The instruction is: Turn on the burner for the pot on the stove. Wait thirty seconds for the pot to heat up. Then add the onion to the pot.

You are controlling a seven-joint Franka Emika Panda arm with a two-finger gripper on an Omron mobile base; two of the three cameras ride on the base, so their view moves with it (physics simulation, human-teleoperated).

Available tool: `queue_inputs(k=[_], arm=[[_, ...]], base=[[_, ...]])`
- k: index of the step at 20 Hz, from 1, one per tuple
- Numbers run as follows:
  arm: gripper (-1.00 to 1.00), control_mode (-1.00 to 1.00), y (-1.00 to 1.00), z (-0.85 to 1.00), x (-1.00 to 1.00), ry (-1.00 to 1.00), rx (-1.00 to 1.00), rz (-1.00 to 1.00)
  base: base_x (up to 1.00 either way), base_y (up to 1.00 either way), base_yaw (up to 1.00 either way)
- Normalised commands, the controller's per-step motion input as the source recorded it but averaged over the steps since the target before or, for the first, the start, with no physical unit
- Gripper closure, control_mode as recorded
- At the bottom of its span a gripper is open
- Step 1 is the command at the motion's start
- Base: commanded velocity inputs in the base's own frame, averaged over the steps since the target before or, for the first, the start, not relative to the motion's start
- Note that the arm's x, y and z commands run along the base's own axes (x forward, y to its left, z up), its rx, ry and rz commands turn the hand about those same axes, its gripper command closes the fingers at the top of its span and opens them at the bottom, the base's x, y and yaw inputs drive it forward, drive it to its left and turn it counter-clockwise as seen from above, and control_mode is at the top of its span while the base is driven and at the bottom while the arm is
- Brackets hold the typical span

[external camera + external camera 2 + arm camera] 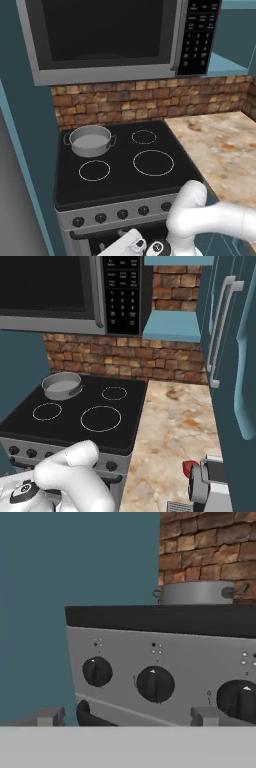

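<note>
The grey pot [90,140] [62,385] stands on the back left zone of the stove's black glass top [125,175]; the burner under it is covered by the pot. My gripper [127,717] is open and low in front of the stove's steel front, with nothing between its fingertips [47,716]. It faces the row of black knobs, with the second knob from the left [155,683] just ahead and the leftmost knob [97,671] beside it. The pot [197,593] shows above the cooktop edge. The red onion [189,468] lies on the counter at the front right.
A microwave [110,35] hangs over the stove. The marble counter [175,421] runs to the right, with a grey appliance [210,483] next to the onion. A tall teal cabinet with handles [220,331] stands at the far right, and a teal wall [75,562] borders the stove's left.
</note>
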Motion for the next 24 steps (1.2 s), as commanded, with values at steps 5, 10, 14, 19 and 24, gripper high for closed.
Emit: queue_inputs(k=[5, 10, 14, 19, 24], arm=[[-1.0, -1.0, 0.08, 0.0, 0.0, -0.01, 0.02, -0.03], [-1.0, -1.0, 0.25, -0.01, 0.04, -0.05, 0.18, -0.13], [-1.0, -1.0, 0.3, 0.0, 0.17, -0.06, 0.01, -0.2], [-1.0, -1.0, 0.02, 0.0, 0.17, 0.0, 0.01, -0.07], [-1.0, -1.0, 0.0, 0.15, 0.1, 0.0, 0.07, -0.11]], base=[[0.0, 0.0, 0.0], [0.0, 0.0, 0.0], [0.0, 0.0, 0.0], [0.0, 0.0, 0.0], [0.0, 0.0, 0.0]])
